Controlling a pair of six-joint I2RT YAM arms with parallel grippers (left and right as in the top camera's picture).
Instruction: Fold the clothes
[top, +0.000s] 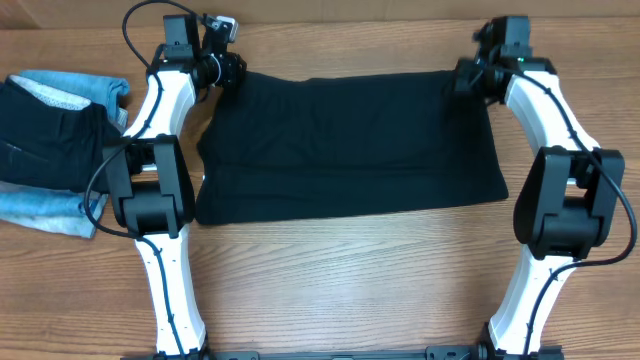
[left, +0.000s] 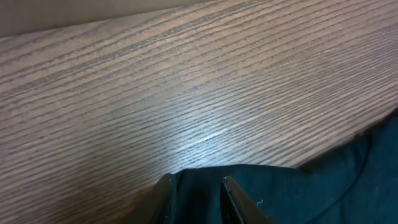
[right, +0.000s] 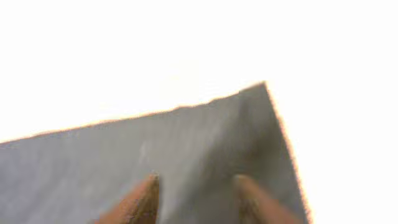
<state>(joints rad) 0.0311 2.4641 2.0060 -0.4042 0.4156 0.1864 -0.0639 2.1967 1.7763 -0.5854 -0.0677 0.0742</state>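
Note:
The black T-shirt (top: 350, 140) lies flat on the wooden table as a wide rectangle, in the overhead view. My left gripper (top: 228, 72) is at its far left corner. In the left wrist view, my left gripper (left: 196, 182) has its fingers part open over the edge of the black fabric (left: 298, 193). My right gripper (top: 466, 78) is at the far right corner. In the overexposed right wrist view, my right gripper (right: 196, 180) has its fingers open above the shirt corner (right: 186, 137), looking grey. The neck tag is hidden.
A dark folded garment with a pale speckled band (top: 45, 135) lies on light-blue denim pieces (top: 50, 212) at the table's left edge, close to the left arm. Bare wood (top: 350, 280) lies in front of the shirt.

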